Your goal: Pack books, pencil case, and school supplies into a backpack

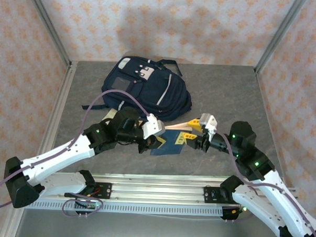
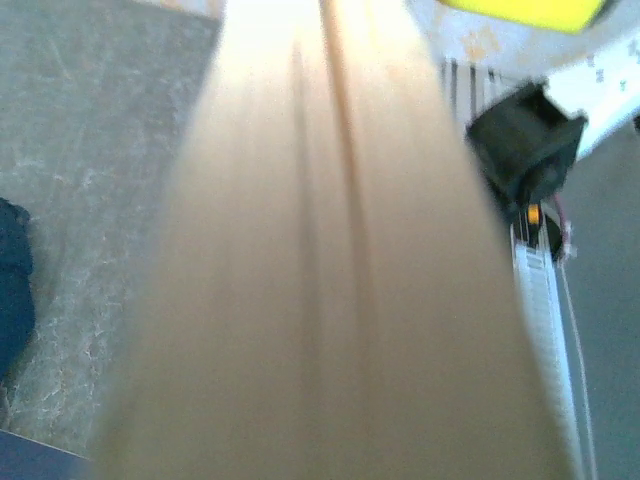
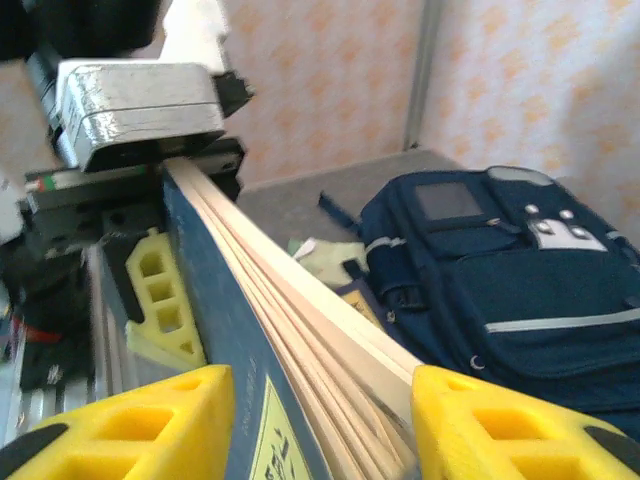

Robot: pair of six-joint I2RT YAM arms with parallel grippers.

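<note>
Ideally the left gripper (image 1: 153, 126), clamped on the navy book (image 1: 181, 126), bears it level before the right gripper (image 1: 206, 123), astride it with grip unclear, retreats toward 4 o'clock.

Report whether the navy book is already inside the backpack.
No: the navy book is clamped at its left edge by the left gripper, well clear of the backpack.

The grey marbled table (image 1: 227, 95) bears a navy backpack (image 1: 146, 92) toward its far edge, and a navy book (image 1: 170, 146) is held above it.
</note>
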